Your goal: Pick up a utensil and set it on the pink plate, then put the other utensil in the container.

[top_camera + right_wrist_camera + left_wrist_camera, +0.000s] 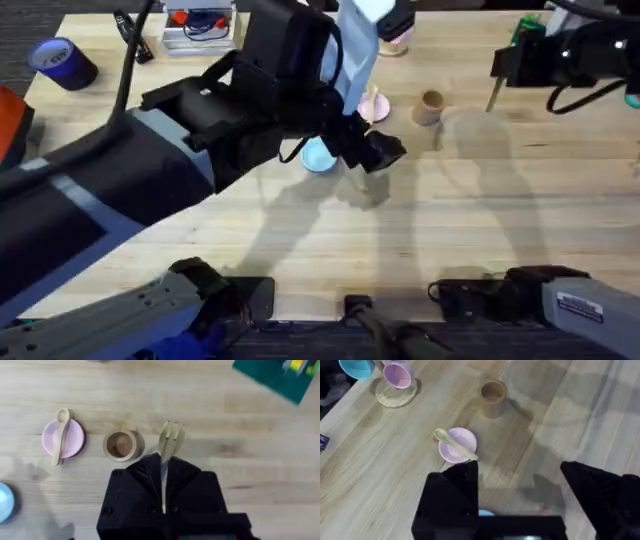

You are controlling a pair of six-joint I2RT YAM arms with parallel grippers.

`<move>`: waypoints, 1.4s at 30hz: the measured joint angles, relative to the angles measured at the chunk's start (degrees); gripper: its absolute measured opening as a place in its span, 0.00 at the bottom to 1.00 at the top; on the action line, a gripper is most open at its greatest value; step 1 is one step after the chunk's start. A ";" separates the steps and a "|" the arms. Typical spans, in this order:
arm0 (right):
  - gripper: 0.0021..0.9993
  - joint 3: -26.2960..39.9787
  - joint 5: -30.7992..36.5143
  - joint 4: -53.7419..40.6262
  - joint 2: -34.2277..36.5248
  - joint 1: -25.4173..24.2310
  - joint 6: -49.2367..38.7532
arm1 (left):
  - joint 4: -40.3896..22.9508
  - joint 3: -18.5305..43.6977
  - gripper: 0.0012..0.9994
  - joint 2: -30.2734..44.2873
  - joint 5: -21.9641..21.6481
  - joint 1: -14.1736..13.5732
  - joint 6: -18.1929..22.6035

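Note:
The slim wooden utensil with the rounded end point(455, 443) lies across the pink plate point(461, 450), seen too in the right wrist view as utensil point(60, 435) on plate point(75, 440). The tan container point(120, 445) stands upright just beside that plate point(372, 105). My left gripper point(520, 490) hovers open above the table near the plate, holding nothing. My right gripper point(162, 467) is shut on the handle of the wooden fork point(170, 440), tines pointing out, a little to the side of the container point(430, 107). In the overhead view the fork point(493, 95) hangs from the right gripper point(508, 65).
A light-blue plate point(318, 157) lies under the left arm. A pink mug point(397, 375) hangs on a mug stand with a round base at the back. A green object point(280, 375) sits at the far right, a blue tape roll point(62, 62) at the far left.

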 joint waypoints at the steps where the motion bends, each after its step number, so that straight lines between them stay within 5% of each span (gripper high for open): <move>1: 0.03 0.00 -0.16 0.55 -0.22 0.00 -1.32 | 0.00 0.00 0.99 0.00 0.01 0.00 0.00; 11: 0.03 0.00 -17.94 3.02 -2.87 -0.01 -22.03 | 0.00 0.00 0.99 0.00 0.00 0.00 0.00; 33: 0.03 0.00 -48.51 4.09 -2.78 -9.82 -44.00 | 0.00 0.00 1.00 0.00 0.01 0.00 -0.01; 42: 0.03 0.00 -60.79 6.17 4.40 -10.23 -50.54 | 0.00 0.00 1.00 0.00 0.00 0.00 0.00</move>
